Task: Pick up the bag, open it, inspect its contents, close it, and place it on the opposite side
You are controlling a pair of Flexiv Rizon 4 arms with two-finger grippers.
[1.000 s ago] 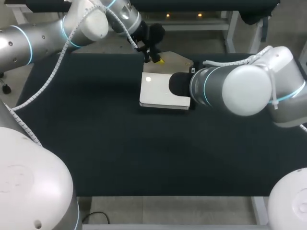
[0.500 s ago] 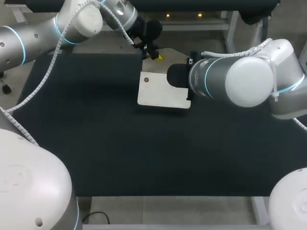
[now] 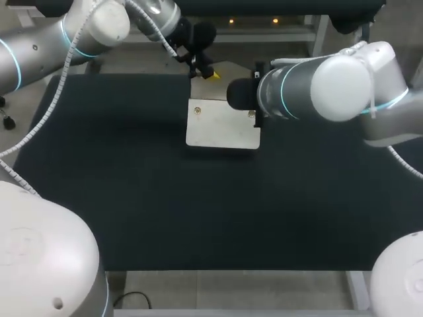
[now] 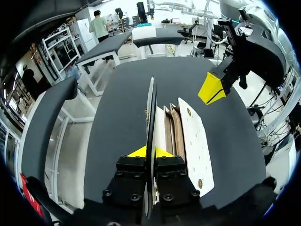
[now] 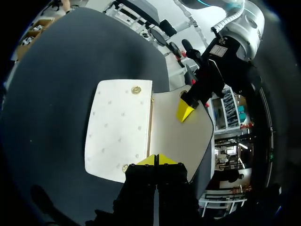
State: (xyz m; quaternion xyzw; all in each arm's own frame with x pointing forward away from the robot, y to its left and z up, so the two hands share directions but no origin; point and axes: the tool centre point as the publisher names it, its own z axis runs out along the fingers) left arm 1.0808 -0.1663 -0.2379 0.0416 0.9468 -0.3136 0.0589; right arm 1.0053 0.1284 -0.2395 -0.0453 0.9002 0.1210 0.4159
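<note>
So on the left, the left gripper (image 4: 143, 151) has its yellow tips clamped on the thin pale flap (image 4: 150, 108) of the flat white rectangular bag (image 3: 223, 125). From that wrist camera the flap runs edge-on straight out between the fingers, one tip on each face, so that's a proper pinch. Just beside those fingers, on the right arm's side, the bag's mouth is open and you can see a couple of tan inner dividers (image 4: 171, 127) standing in it, with the white front panel (image 4: 195, 141) lying just past them. A small gold snap (image 3: 197, 111) sits near the corner of the bag closest to the left fingers. The bag body is held up above the black table top (image 3: 198, 211), towards its far edge, with the flap lifted off it. Over on the right, the right gripper (image 5: 157, 160) has its tips squeezed together right at the bag's side edge, where flap meets body. From its own camera the white body spreads ahead of the fingers to one side, the flap to the other, and the left arm's yellow tip sits on the flap further ahead. Honestly can't tell if any of the bag is caught between the right tips.
</note>
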